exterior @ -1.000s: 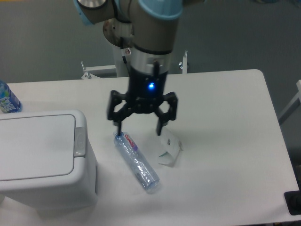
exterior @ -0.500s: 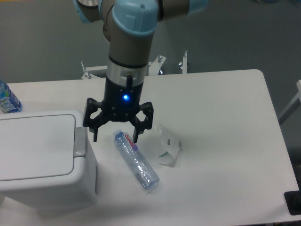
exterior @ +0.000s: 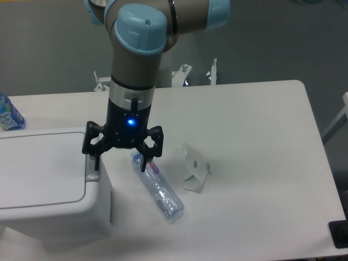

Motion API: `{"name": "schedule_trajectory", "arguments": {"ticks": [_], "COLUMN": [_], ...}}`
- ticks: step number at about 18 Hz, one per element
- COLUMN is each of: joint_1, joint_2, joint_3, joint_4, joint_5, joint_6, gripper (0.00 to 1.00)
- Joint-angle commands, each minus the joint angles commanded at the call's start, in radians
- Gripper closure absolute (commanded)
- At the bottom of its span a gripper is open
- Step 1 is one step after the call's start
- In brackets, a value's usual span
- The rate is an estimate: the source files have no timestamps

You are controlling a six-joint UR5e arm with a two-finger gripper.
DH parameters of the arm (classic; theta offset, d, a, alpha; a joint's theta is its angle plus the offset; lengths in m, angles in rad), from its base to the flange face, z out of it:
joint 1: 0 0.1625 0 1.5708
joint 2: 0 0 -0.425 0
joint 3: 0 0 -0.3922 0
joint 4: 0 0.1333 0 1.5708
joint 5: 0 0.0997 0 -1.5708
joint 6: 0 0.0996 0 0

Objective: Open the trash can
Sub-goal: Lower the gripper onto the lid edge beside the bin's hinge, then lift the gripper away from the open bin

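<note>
Nearest the camera, the trash can (exterior: 49, 185) occupies the lower left of the table (exterior: 255, 163). It is a boxy white-grey bin, and its flat lid (exterior: 38, 168) is down and closed. The grey push-tab latch (exterior: 92, 165) sits on the right edge of the lid.

Just right of the bin, a clear plastic bottle (exterior: 157, 187) lies on its side on the tabletop, running diagonally with its labelled end away from the camera. It does not touch the bin. Beside it to the right is a small folded white piece (exterior: 194, 173), resting on the table apart from the bottle.

My gripper (exterior: 122, 159) hangs above the gap between the bin's right edge and the bottle. My jaws are spread wide and hold nothing. One fingertip (exterior: 93, 163) is over the latch area; whether it touches the tab I cannot tell from this angle. The other fingertip (exterior: 145, 165) is over the far end of the bottle. A blue light (exterior: 129, 122) shows on my wrist.

Farther back, at the left edge, part of a blue-labelled bottle (exterior: 8, 114) stands on the table. Metal brackets (exterior: 185, 73) show behind the far table edge.
</note>
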Motion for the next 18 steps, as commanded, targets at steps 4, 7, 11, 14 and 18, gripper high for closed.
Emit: {"name": "schedule_trajectory", "arguments": {"ticks": [4, 7, 11, 14, 18], "joint_1": [0.000, 0.000, 0.000, 0.000, 0.000], "joint_2": [-0.003, -0.009, -0.012, -0.012, -0.015], "joint_3": [-0.002, -0.002, -0.002, 0.000, 0.023], "joint_4": [0.002, 0.002, 0.002, 0.002, 0.002], "joint_5": [0.002, 0.002, 0.002, 0.002, 0.002], "joint_6": [0.000, 0.000, 0.000, 0.000, 0.003], "gripper": [0.00, 0.00, 0.00, 0.00, 0.00]}}
